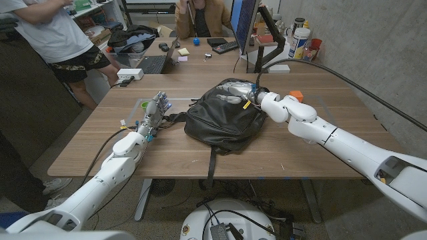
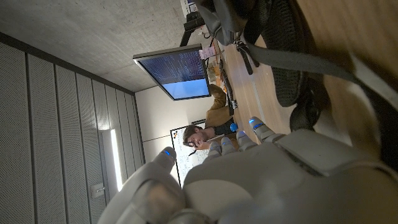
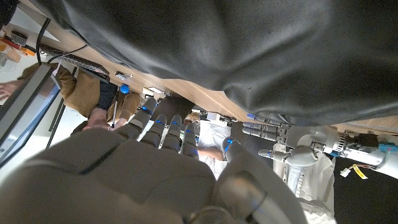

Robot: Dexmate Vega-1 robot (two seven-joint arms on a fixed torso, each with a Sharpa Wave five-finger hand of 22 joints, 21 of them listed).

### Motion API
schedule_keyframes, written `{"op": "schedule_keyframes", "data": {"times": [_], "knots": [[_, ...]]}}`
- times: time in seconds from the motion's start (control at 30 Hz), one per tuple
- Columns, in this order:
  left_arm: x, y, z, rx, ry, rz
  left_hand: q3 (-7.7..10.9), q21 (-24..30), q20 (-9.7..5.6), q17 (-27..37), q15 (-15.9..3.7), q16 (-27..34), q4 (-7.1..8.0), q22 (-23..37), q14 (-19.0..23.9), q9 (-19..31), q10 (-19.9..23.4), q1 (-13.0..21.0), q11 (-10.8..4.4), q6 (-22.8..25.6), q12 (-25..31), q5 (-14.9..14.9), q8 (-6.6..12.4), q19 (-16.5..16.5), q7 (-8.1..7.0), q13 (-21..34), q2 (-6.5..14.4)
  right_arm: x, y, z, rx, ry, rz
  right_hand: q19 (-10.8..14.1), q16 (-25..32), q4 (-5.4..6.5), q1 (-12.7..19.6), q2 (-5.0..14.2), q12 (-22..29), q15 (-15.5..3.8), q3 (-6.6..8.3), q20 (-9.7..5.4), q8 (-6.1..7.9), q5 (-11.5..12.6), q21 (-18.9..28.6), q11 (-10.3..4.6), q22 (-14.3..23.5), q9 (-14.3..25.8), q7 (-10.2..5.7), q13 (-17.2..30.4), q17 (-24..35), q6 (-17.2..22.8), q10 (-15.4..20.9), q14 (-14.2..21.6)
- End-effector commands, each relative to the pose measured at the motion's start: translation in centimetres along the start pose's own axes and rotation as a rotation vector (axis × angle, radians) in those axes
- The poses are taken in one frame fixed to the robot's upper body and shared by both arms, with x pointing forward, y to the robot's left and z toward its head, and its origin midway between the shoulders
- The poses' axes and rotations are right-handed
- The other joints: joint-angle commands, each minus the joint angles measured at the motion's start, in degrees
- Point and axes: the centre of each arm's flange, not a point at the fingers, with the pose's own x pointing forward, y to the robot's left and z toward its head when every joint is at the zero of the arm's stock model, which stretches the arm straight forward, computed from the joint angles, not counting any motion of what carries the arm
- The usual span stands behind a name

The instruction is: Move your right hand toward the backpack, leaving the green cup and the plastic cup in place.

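Observation:
A black backpack (image 1: 223, 119) lies in the middle of the wooden table (image 1: 287, 153), its straps trailing toward the front edge. My right hand (image 1: 237, 91) is over the backpack's far end with its fingers stretched out and nothing held; I cannot tell if it touches the fabric. In the right wrist view the backpack (image 3: 249, 50) looms close beyond my right hand (image 3: 143, 168). My left hand (image 1: 155, 110) is held above the table just left of the backpack, fingers apart and empty. A small green thing (image 1: 144, 105) peeks out behind it. In the left wrist view the backpack (image 2: 280, 62) lies beyond my left hand (image 2: 249, 180).
An orange block (image 1: 296, 96) sits behind my right forearm. A laptop (image 1: 157, 61), a monitor (image 1: 245, 23) and bottles (image 1: 300, 40) stand on the desk behind. One person (image 1: 53, 33) stands at the back left, another (image 1: 203, 17) sits behind the desk.

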Motion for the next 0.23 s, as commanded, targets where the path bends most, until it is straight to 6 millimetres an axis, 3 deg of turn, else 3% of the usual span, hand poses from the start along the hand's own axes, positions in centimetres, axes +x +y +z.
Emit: {"op": "schedule_keyframes", "data": {"times": [0.03,0.23], "knots": [[-0.3,0.7,0.6,0.019,0.0,-0.073,-0.09,-0.08,-3.82,0.23,-2.55,0.0,-0.09,0.11,-7.54,0.27,-3.4,-0.04,0.38,-3.27,0.29,0.37,0.18,-1.92,-0.16,0.08,6.66,-0.6,-0.8,0.3,-0.045,0.056,-0.011,0.39,0.39,0.23,-0.49,4.66,0.29,-2.38,0.29,-2.21,-0.05,-0.19,-0.36,-0.31,0.15,0.26,-0.2,0.19,0.16,-0.26,-0.09,0.71],[-0.3,0.0,-0.5,0.0,0.019,-0.11,-0.1,-0.11,-3.83,0.23,-2.54,-0.01,-0.09,0.11,-7.55,0.27,-3.47,-0.04,0.34,-3.29,0.27,0.37,0.16,-1.92,-0.14,0.08,6.66,-1.3,-0.2,0.2,-0.036,0.079,0.0,0.5,0.34,0.22,-0.51,4.65,0.4,-2.4,0.39,-2.22,0.02,-0.15,-0.43,-0.53,0.15,0.26,-0.29,0.19,0.1,-0.23,0.11,0.85]]}}
